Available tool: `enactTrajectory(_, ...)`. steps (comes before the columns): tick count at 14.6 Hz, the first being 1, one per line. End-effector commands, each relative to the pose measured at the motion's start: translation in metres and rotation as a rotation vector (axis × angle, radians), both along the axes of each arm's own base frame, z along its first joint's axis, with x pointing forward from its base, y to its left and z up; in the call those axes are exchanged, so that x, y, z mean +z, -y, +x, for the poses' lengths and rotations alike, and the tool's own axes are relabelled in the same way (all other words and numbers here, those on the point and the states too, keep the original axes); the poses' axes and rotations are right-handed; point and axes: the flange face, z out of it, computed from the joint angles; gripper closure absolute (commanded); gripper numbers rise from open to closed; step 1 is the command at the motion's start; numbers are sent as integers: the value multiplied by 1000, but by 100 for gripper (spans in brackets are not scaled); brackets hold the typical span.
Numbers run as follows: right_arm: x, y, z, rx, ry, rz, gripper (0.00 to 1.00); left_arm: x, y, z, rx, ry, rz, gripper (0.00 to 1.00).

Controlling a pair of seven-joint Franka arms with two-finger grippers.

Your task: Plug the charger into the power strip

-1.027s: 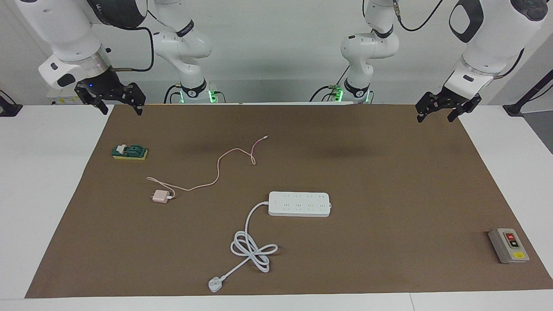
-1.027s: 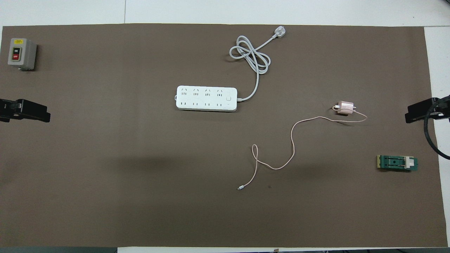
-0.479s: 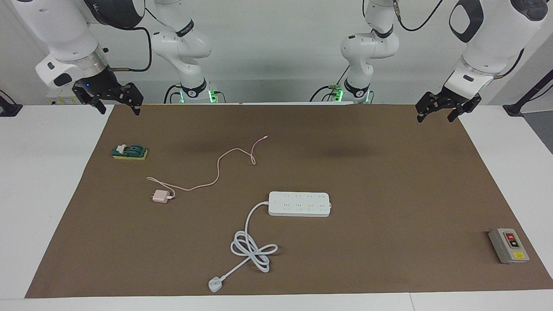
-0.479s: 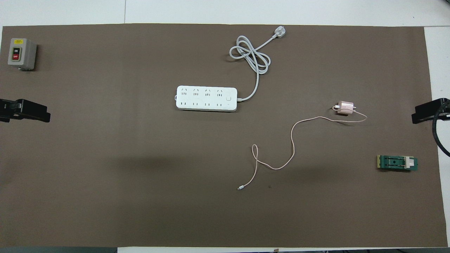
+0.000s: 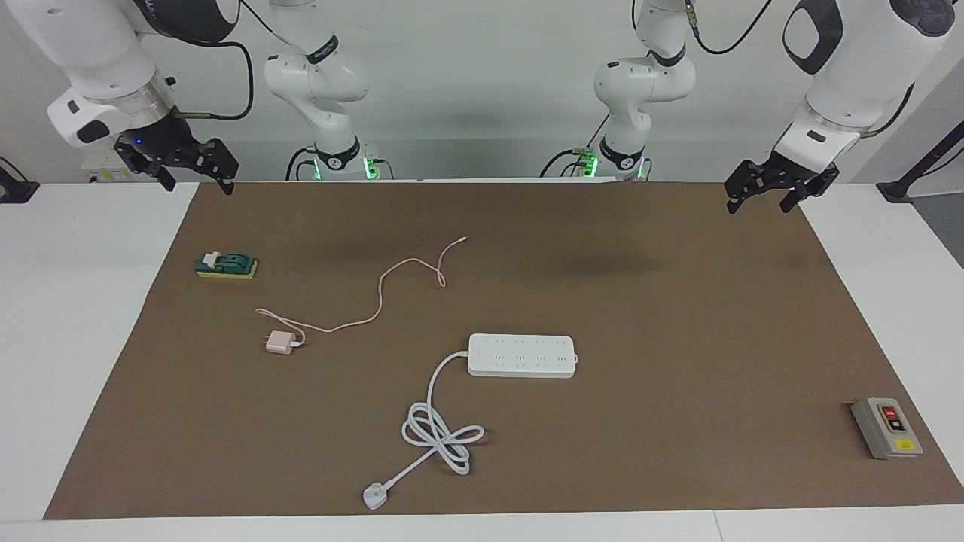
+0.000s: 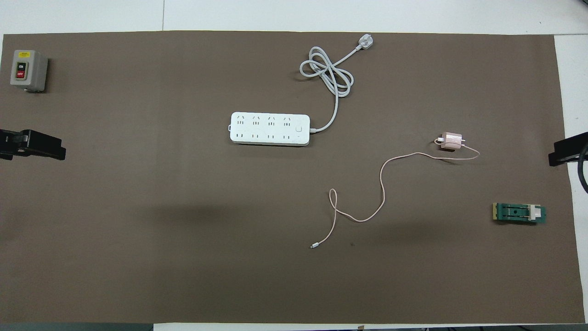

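Note:
The charger (image 5: 280,342) (image 6: 451,141), a small pale-pink cube, lies on the brown mat toward the right arm's end. Its thin pink cable (image 5: 376,301) (image 6: 381,184) snakes off toward the robots. The power strip (image 5: 521,355) (image 6: 269,128), a long white bar, rests mid-mat with nothing plugged into it. Its thick white cord (image 5: 440,436) (image 6: 327,73) is coiled farther from the robots. My right gripper (image 5: 194,184) (image 6: 562,154) hangs open and empty over its end's mat edge. My left gripper (image 5: 759,205) (image 6: 55,149) waits open and empty over the other mat edge.
A grey switch box (image 5: 887,427) (image 6: 27,70) with red and yellow markings stands at the left arm's end, far from the robots. A small green block (image 5: 226,265) (image 6: 519,213) lies near the right arm's end. The strip's white plug (image 5: 374,495) (image 6: 365,42) lies by the mat's farthest edge.
My right gripper has drawn outward toward its own end of the table, off the mat's edge. The left arm and all objects have stayed put.

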Motion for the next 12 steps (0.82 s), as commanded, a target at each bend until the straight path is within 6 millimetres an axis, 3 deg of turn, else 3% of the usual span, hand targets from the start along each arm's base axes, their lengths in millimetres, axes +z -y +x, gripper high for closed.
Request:
enactTrajectory(1, -15, 27, -5, -140, -2, 38, 0, 0, 1, -8, 11, 1, -7, 0)
enactTrajectory(4, -43, 42, 0, -342, -6, 71, 0, 0, 1, -8, 11, 1, -7, 0)
enactTrajectory(8, -94, 57, 28, -701, -59, 178, 0, 0, 1, -8, 11, 1, -7, 0)
enactTrajectory(12, -138, 61, 55, -907, -92, 254, 0, 0, 1, -8, 11, 1, -7, 0)
